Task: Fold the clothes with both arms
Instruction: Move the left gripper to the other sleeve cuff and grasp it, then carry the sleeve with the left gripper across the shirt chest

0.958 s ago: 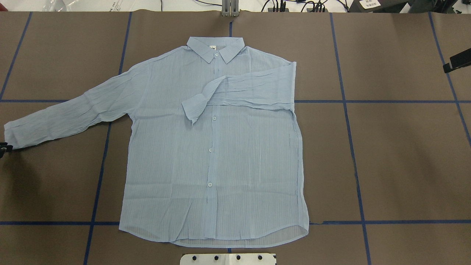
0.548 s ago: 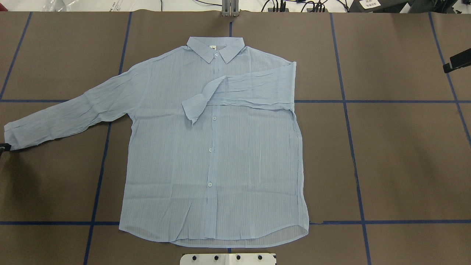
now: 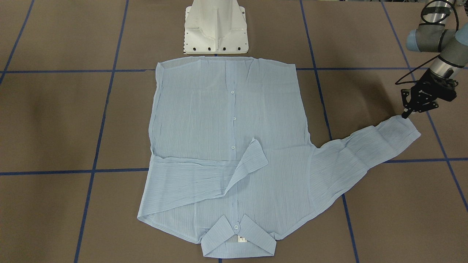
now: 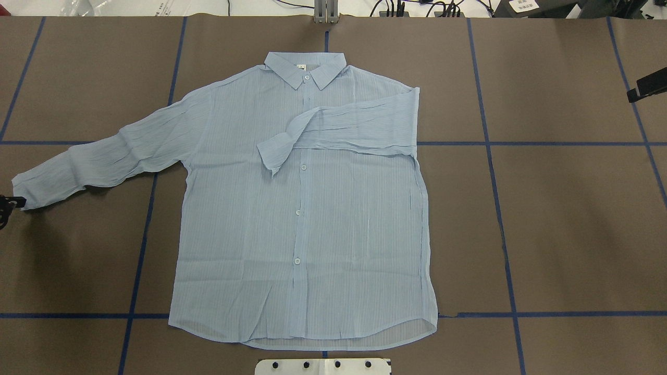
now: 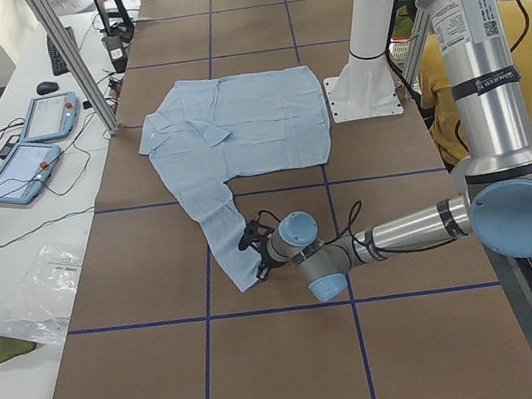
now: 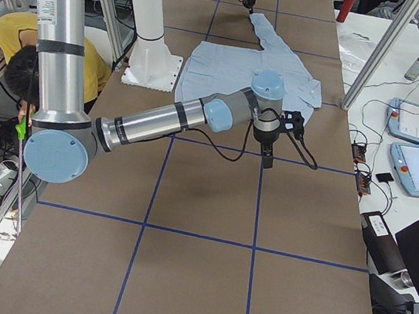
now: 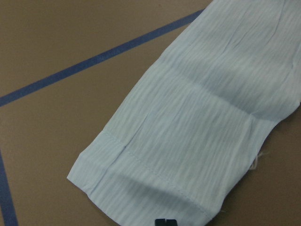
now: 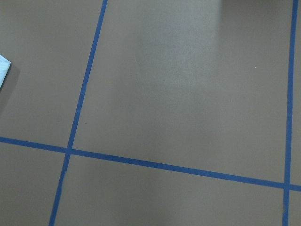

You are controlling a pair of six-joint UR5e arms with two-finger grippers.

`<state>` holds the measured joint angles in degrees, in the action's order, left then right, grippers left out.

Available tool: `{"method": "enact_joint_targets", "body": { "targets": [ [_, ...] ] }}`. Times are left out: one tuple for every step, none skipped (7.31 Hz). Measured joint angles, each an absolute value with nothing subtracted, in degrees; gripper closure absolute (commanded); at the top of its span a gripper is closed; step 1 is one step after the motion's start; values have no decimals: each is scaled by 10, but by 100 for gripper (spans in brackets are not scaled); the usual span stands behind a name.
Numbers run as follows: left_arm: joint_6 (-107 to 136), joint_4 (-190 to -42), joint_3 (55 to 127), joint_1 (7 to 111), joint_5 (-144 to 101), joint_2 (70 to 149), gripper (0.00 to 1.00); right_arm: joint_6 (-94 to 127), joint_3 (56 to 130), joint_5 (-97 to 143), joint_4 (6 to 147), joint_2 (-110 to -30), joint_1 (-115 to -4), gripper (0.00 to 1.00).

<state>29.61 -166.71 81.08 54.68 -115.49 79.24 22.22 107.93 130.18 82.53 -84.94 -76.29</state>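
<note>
- Left claw [image 3: 406, 114]: fingers drawn together to a narrow point, pinching the corner of the cuff [image 7: 141, 188] at the end of the outstretched sleeve [image 4: 104, 156]. In the left wrist view a black fingertip [image 7: 164, 221] sits right at the cuff's hem.
- Left arm [image 3: 442, 47]: slopes down to that cuff at the counter's left end.
- Right claw [image 4: 646, 87]: hangs over bare counter [image 4: 563, 219], well apart from the garment, fingers pointing down in the right side view. I cannot tell whether it is open or closed.
- Shirt [image 4: 312, 234]: pale blue, finely striped, lying flat with the buttoned front up in the middle of the counter. The collar [image 4: 305, 67] is on the far side from the robot, and the hem is just beside the white pedestal base [image 3: 215, 33].
- Other sleeve [image 4: 354, 130]: folded across the chest, its end lying just past the button line.
- Counter: brown surface divided by blue tape lines [image 4: 490, 156].
</note>
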Motion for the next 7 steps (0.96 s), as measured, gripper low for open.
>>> {"method": "enact_joint_targets", "body": {
  "targets": [
    [293, -1666, 827, 562, -1167, 809, 100, 224, 1079, 1302, 825, -849, -763, 0],
    [289, -1663, 842, 580, -1174, 835, 100, 225, 1080, 1303, 825, -849, -763, 0],
    [288, -1648, 852, 592, -1181, 869, 100, 227, 1080, 1303, 825, -849, -763, 0],
    [290, -1611, 864, 598, -1187, 912, 100, 227, 1080, 1303, 825, -849, -763, 0],
    [294, -1558, 878, 600, -1189, 958, 100, 228, 1080, 1303, 825, -849, -763, 0],
    [304, -1495, 894, 601, -1189, 1007, 100, 229, 1081, 1303, 825, -849, -763, 0],
    [329, -1436, 906, 600, -1189, 1056, 100, 229, 1080, 1303, 825, -849, -763, 0]
  ]
}}
